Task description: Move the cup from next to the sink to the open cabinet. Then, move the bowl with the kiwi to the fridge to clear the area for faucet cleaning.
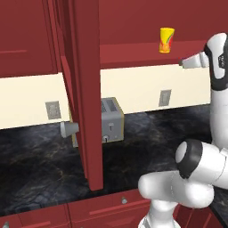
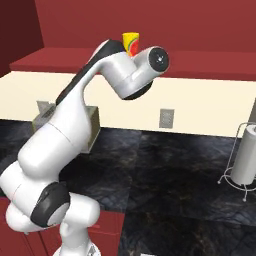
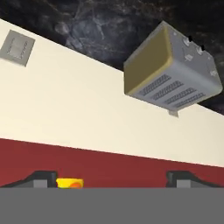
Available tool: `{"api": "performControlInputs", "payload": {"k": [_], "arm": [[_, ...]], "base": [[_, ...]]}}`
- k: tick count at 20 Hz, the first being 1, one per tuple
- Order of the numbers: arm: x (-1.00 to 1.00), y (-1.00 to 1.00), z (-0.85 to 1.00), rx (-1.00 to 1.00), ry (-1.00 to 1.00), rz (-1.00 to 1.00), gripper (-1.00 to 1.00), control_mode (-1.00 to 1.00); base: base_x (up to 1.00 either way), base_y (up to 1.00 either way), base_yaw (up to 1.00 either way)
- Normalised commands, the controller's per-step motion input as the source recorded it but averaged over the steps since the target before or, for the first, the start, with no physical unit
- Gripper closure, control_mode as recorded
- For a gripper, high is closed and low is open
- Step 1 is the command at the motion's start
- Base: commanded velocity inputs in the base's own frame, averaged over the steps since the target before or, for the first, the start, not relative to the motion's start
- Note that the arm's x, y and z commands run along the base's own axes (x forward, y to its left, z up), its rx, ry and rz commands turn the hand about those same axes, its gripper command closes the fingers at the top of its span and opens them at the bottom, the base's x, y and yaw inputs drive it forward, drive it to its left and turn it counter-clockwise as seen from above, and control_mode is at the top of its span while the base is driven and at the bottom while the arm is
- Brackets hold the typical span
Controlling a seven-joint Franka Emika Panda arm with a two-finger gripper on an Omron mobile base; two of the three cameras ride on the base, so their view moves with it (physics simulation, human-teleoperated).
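**Cup on the cabinet shelf, pincer spread wide beside it**

Left base view: the cup (image 1: 166,40) stands upright on the red shelf (image 1: 133,51) of the open cabinet (image 1: 84,89), in the upper right of the frame. The cabinet's tall door (image 1: 87,102) hangs open down the middle of the picture. The arm's white wrist reaches in from the right edge at shelf height, just right of the cup and apart from it; the finger tips themselves cannot be made out here. Below, a grey toaster (image 1: 111,119) sits on the black stone worktop (image 1: 40,164) against the cream wall, partly behind the door, with a wall outlet (image 1: 164,97) to its right and another (image 1: 52,109) to its left.

Right base view: the arm rises from the lower left and bends across the upper middle. The cup (image 2: 131,42) shows as a yellow top with a red-orange mark peeking above the arm's elbow joint, on the shelf. A paper towel roll on a wire stand (image 2: 246,157) sits on the worktop at the right edge, and an outlet (image 2: 166,118) is on the wall at centre.

Hand view: the picture is rolled over, so the toaster (image 3: 173,74) hangs in the upper right. The pincer (image 3: 113,178) is spread wide, its two dark fingertips (image 3: 41,178) far apart at the bottom. The cup (image 3: 70,183) sits low between them, just beside the left tip, not pinched.
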Motion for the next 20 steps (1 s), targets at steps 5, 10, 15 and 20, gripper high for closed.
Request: {"api": "performControlInputs", "payload": {"k": [5, 10, 15, 20], "arm": [[-1.0, 0.09, -0.92, 0.0, 0.0, -0.02, -1.0, -1.0], [-0.91, 0.21, -1.0, 0.0, 0.11, 0.0, -1.0, -1.0], [-0.44, 0.34, -0.98, 0.0, 0.16, 0.0, -1.0, -1.0], [-0.08, 0.37, -0.72, -0.32, 0.14, 0.09, -1.0, -1.0]], "base": [[0.0, 0.0, 0.0], [0.0, 0.0, 0.0], [0.0, 0.0, 0.0], [0.0, 0.0, 0.0]]}}
